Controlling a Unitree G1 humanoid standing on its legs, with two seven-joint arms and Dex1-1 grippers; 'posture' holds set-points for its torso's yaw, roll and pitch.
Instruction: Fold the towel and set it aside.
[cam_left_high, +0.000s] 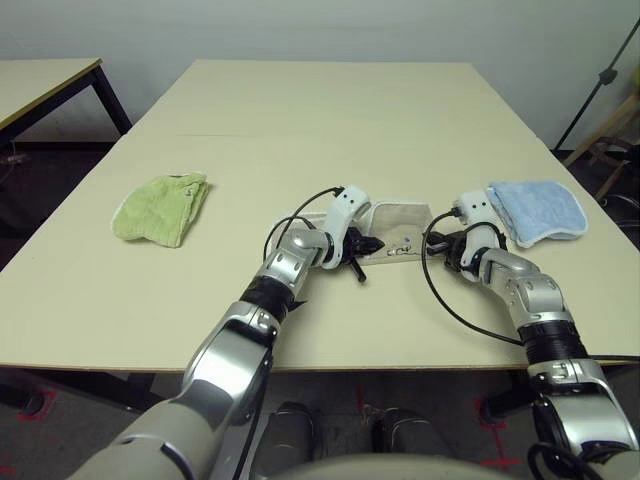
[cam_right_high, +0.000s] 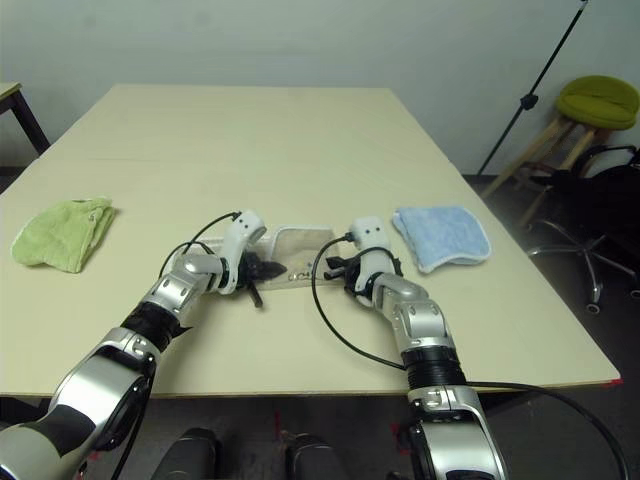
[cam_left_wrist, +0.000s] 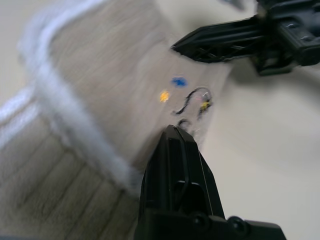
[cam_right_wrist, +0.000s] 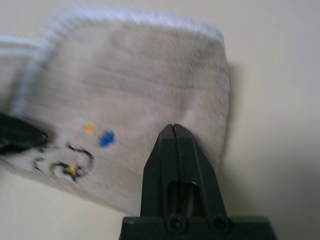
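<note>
both silver forearms reach out from the near edge of the table (cam_left_high: 300, 120) in the left eye view, converging on the towel (cam_left_high: 395, 228), which lies as a small beige folded packet between them, its long axis running across from one arm to the other. the left gripper (cam_left_high: 362, 256) sits at the towel's near edge, close to the middle, the right gripper (cam_left_high: 442, 246) at its right end; only the right one is near its own end. a lime-green cloth (cam_left_high: 160, 208) lies well apart to the towel's left, a light-blue cloth (cam_left_high: 538, 209) just beyond the towel's right end.

right eye view: same layout, the towel (cam_right_high: 298, 243) showing between the two wrists.

left wrist view: the left gripper (cam_left_wrist: 176, 137) has its fingers pressed together, tip resting at the towel's edge beside the printed logo (cam_left_wrist: 192, 102), though whether cloth is pinched i cannot tell. the white rope edging (cam_left_wrist: 75, 130) runs along a fold. the other gripper's black fingers (cam_left_wrist: 220, 42) point in from the far end.

right wrist view: the right gripper (cam_right_wrist: 173, 131) is likewise closed to a single point over the towel's (cam_right_wrist: 135, 85) near edge. the next move likely turns on opening both grippers.
</note>
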